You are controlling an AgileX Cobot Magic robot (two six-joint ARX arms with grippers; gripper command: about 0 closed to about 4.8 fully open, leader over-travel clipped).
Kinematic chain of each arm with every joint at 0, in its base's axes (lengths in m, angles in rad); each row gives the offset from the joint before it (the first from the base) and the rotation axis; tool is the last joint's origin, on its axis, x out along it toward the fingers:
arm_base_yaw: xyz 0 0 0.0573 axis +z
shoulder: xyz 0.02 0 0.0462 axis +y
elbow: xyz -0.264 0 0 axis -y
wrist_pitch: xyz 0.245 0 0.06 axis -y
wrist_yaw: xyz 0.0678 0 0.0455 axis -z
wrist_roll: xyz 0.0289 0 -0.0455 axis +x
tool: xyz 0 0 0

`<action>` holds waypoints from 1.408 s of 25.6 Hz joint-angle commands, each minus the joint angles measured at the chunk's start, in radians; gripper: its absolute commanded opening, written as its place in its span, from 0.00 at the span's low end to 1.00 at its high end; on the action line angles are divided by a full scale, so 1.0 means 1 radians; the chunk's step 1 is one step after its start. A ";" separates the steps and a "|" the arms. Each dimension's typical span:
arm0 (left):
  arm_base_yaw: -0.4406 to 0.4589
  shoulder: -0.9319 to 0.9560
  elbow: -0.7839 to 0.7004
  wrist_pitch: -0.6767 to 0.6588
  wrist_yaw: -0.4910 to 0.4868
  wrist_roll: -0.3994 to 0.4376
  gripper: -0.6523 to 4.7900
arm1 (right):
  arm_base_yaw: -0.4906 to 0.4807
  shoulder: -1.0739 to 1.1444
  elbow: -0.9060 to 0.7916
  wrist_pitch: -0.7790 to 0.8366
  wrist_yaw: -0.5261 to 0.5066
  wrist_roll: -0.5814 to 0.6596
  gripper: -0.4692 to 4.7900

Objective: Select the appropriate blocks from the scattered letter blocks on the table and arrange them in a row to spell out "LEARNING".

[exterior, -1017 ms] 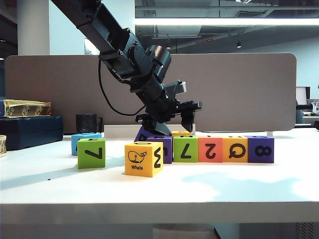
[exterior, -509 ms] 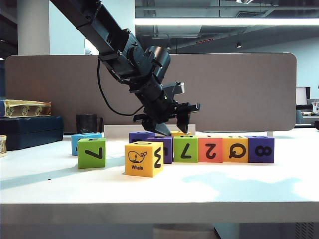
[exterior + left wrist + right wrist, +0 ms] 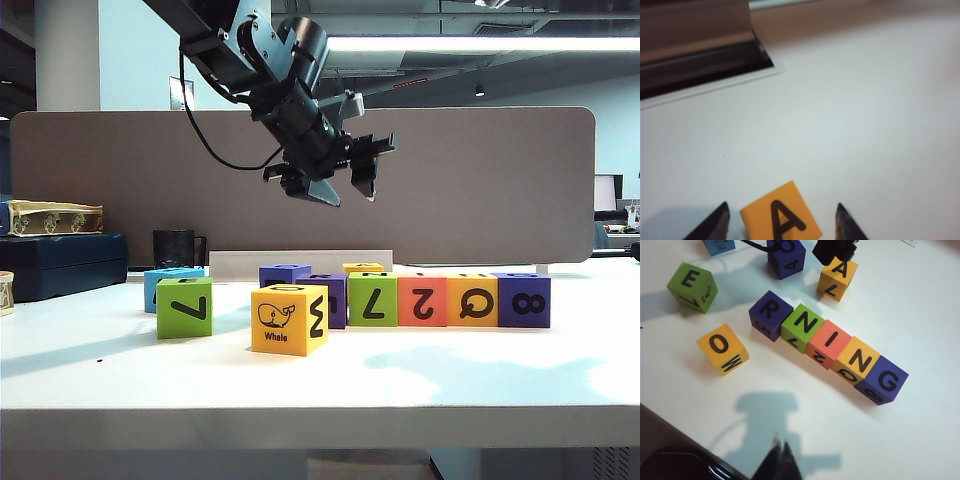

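Overhead, the left tool hangs in front of the grey-brown padded partition panel, its dark fingers spread apart with nothing between them. A second ago it sat low behind the row, right at the blocks; now it is well above them. Its own wrist camera looks down between both fingertips at a yellow-orange cube lettered "A", lying free on the white tabletop. The right tool shows only in its wrist view, its two tips pressed together on nothing, raised over the near part of the tabletop.

That view alone reads the top faces: a touching row of five letter blocks, purple, green, red, orange, purple, spells "RNING". The "A" cube lies just behind the row, a green "E" cube and a yellow "O" cube well off to one side. From the exterior camera the front faces read "7", "2", "Q", "8", and the yellow cube shows a whale drawing with "Whale".
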 commanded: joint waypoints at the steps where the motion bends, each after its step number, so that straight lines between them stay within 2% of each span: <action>1: -0.002 0.014 0.000 -0.018 0.000 -0.001 0.64 | 0.002 -0.003 0.006 0.008 0.001 -0.002 0.09; 3: -0.002 0.027 0.000 -0.018 0.002 -0.024 0.74 | 0.002 -0.003 0.006 0.008 0.001 -0.002 0.09; 5: -0.005 0.058 0.000 -0.009 -0.002 -0.123 0.94 | 0.002 -0.003 0.006 0.005 0.001 -0.002 0.09; 7: -0.005 0.072 0.000 -0.010 -0.002 -0.152 1.00 | 0.002 -0.003 0.006 0.000 0.001 -0.002 0.09; 28: -0.021 0.144 0.000 0.027 -0.030 -0.164 1.00 | 0.002 -0.003 0.006 -0.026 -0.003 -0.003 0.09; 30: -0.022 0.151 0.000 0.030 -0.028 -0.164 0.91 | 0.002 -0.003 0.006 -0.030 -0.003 -0.002 0.09; 34: -0.021 0.157 0.000 0.033 -0.028 -0.164 0.89 | 0.002 -0.003 0.006 -0.030 -0.003 -0.003 0.09; 36: -0.021 0.158 0.000 0.037 -0.029 -0.158 0.82 | 0.002 -0.003 0.006 -0.030 -0.003 -0.003 0.09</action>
